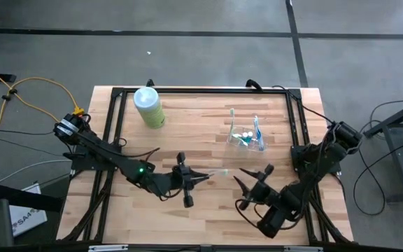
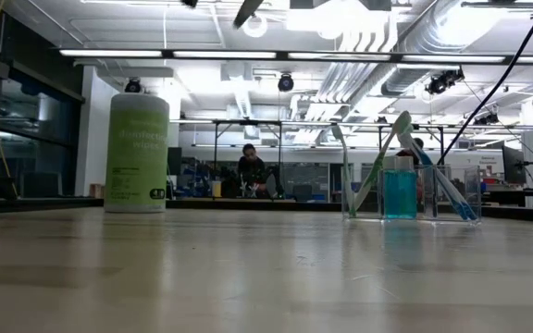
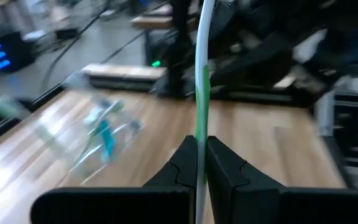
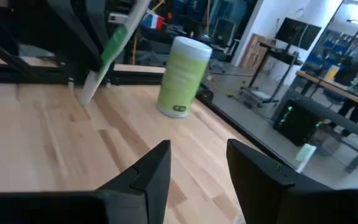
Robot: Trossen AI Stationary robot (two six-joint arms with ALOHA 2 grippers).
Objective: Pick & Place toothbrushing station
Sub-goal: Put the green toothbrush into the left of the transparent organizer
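clear toothbrushing station (image 1: pixel 246 135) holds upright toothbrushes (image 2: pixel 370 176) and a blue bottle (image 2: pixel 400 192)

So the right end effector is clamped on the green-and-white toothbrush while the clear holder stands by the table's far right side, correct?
Wrong arm. The left end effector is clamped on the green-and-white toothbrush, as the left wrist view shows; the right end effector is open and empty. The clear holder does stand by the table's far right side.

— What's carrying everything?
— A pale wooden desk (image 1: pixel 187 140) in a black frame.
— And on it?
— A green bottle (image 1: pixel 149 107) at the back left; the clear toothbrushing station (image 1: pixel 245 134), holding brushes, at the back right.
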